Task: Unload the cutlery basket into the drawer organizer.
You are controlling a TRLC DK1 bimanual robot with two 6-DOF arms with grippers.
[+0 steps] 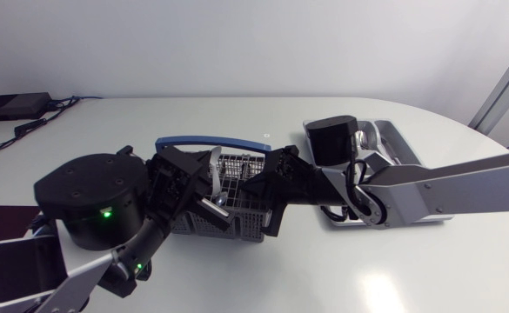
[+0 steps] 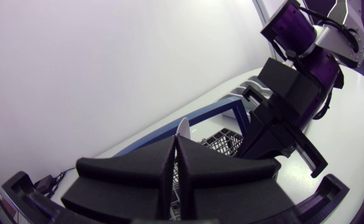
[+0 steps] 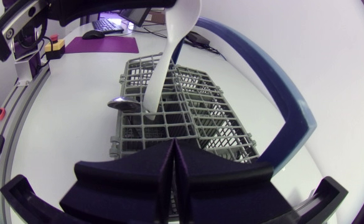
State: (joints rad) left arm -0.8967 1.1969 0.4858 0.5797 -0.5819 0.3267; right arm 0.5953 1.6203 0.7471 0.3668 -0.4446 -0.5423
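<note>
white tabletop [image 1: 237, 113] runs under both arms, with the grey wire-grid cutlery basket [image 3: 194, 118] and its curved blue handle [image 3: 281, 87] at the middle. the shallow grey drawer organizer [image 1: 406, 143] lies well apart from it on the right arm's side.

a long white plastic utensil [image 3: 163, 68] stands steeply in the basket, tilted. its lower end is in a cell near the middle and its long axis climbs toward the left gripper [image 2: 175, 140]. that gripper's wedge fingers are pressed together, and the utensil's upper end shows just past their tips. the right gripper [image 3: 172, 144] hangs just outside the basket's near wall, looking along its length. its fingers are closed on each other with nothing between them.

the coming move turns on this: the utensil must rise along its own tilted axis to clear the grid. the organizer lies beyond the right arm, so the left arm has the longer way and the right arm stands in that path.

a metal spoon bowl [image 3: 122, 104] lies beside the utensil's foot. whether and where the left fingers contact the utensil is not shown cleanly. the utensil's working end is at the top, so i can tell it is a spoon. the right arm covers most of the organizer's compartments, and both arms cover part of the basket.
</note>
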